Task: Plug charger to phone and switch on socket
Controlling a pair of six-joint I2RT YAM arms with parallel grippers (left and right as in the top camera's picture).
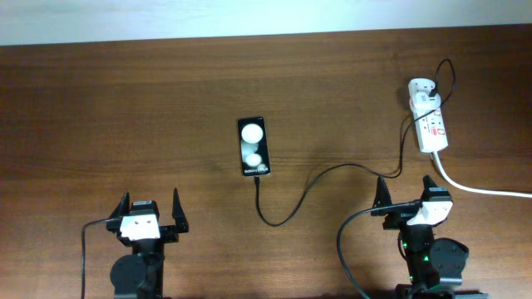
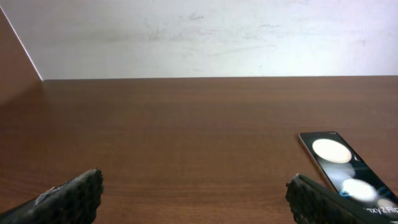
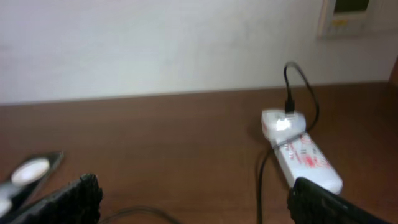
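The black phone [image 1: 253,146] lies mid-table, with two white spots and lettering at its near end. It also shows in the left wrist view [image 2: 341,168] and the right wrist view [image 3: 25,177]. The thin black charger cable [image 1: 316,178] runs from the phone's near end in a loop to the white adapter [image 1: 421,91] on the white socket strip [image 1: 431,129]; the strip and adapter show in the right wrist view [image 3: 301,155]. My left gripper [image 1: 151,212] is open and empty near the front edge, left of the phone. My right gripper [image 1: 407,195] is open and empty, just in front of the strip.
A thick white cord [image 1: 482,189] leaves the strip toward the right edge. A pale wall runs behind the table's far edge [image 2: 199,78]. Thicker black robot cables [image 1: 345,249] hang by each arm base.
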